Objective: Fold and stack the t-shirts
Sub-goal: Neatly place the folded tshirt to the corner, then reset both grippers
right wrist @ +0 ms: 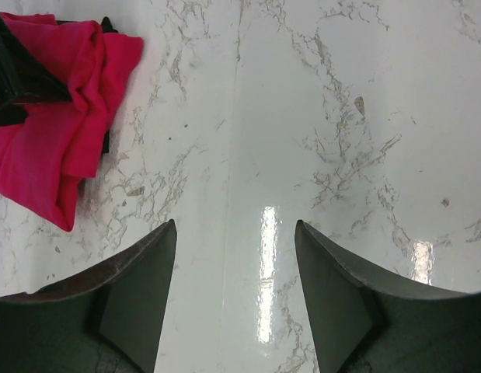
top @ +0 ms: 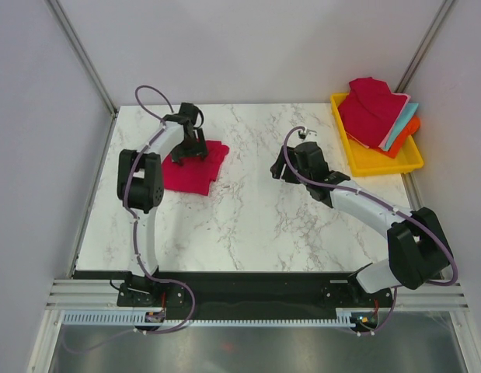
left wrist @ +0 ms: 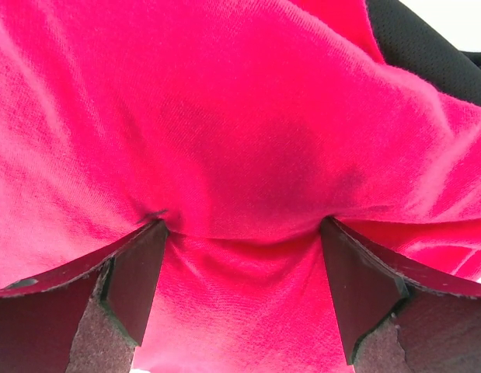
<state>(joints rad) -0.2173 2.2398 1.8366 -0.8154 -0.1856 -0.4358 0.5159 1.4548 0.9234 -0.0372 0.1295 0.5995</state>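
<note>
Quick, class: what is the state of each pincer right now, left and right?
Left pincer: open, fingers spread and pressed into the red t-shirt.
Right pincer: open, holding nothing, above the marble table.

Left arm (top: 141,185): rises from its base at the near edge, elbow bent, forearm reaching toward the far left of the table, wrist turned downward. Left gripper (top: 195,148): pointing down, low at the surface, fingers (left wrist: 137,273) spread wide apart.

Right arm (top: 374,207): folded at the near right, forearm stretched leftward and away toward mid-table. Right gripper (top: 282,168): raised, aimed left, fingers (right wrist: 139,299) parted, nothing between them.
</note>
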